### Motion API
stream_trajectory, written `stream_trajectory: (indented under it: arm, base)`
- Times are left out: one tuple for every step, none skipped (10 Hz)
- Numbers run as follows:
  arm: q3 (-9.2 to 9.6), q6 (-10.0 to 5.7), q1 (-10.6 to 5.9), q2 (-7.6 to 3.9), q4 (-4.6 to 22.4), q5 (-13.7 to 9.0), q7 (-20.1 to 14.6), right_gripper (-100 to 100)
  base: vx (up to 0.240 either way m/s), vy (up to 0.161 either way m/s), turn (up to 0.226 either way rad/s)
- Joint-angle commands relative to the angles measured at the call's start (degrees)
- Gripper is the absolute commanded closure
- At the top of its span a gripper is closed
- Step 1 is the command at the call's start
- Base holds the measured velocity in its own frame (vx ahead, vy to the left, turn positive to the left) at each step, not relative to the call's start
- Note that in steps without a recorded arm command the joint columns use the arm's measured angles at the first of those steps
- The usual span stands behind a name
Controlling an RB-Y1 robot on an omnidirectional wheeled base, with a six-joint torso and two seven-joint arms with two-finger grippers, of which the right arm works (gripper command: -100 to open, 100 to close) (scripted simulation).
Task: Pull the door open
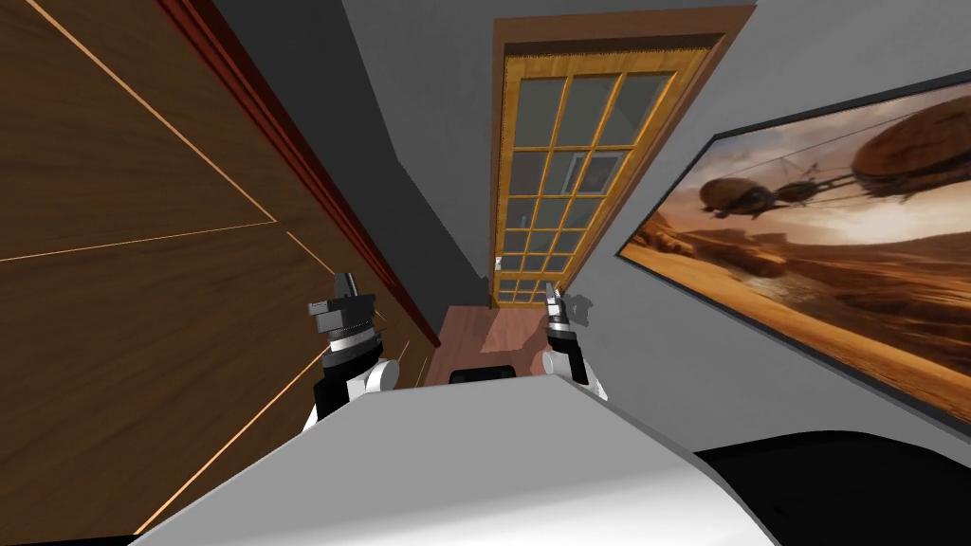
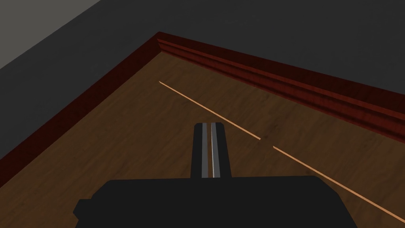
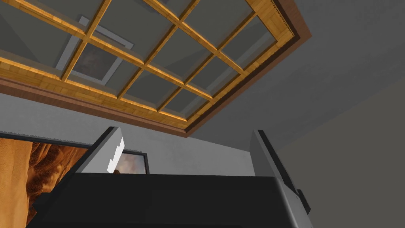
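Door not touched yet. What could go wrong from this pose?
1. The right gripper is open but looks at the upper panes of the door, not the small pale handle at its edge; shutting here would likely grab nothing.
2. The hall is narrow: the painting hangs close by the right arm, so a swing might scrape it.
3. The shut left gripper sits near the wood panel and could bump it on a turn.

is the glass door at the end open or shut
Shut: the glazed door sits square within its brown frame, not swung out of it.
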Motion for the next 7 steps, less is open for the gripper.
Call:
stream_trajectory:
  arm:
    - [-0.26, -0.54, -0.44, -0.22, 2.1, -0.5, 2.3, -100]
    - [-0.34, -0.83, -0.64, -0.24, 3.3, -0.7, 3.7, -100]
    - [-0.42, -1.12, -0.85, -0.26, 4.4, -1.0, 5.1, -100]
    - [-0.50, -1.41, -1.05, -0.28, 5.6, -1.2, 6.5, -100]
    - [-0.58, -1.70, -1.25, -0.30, 6.8, -1.5, 7.9, -100]
    - [-0.66, -1.99, -1.46, -0.32, 7.9, -1.7, 9.2, -100]
    - [-0.74, -2.28, -1.66, -0.31, 9.1, -2.0, 10.6, -100]
  base:
    - [0.096, -0.003, 0.087]
    - [0.088, -0.007, 0.079]
    - [0.102, -0.003, 0.078]
    - [0.110, 0.002, 0.079]
    - [0.112, 0.012, 0.077]
    - [0.095, -0.004, 0.096]
    - [0.101, -0.013, 0.077]
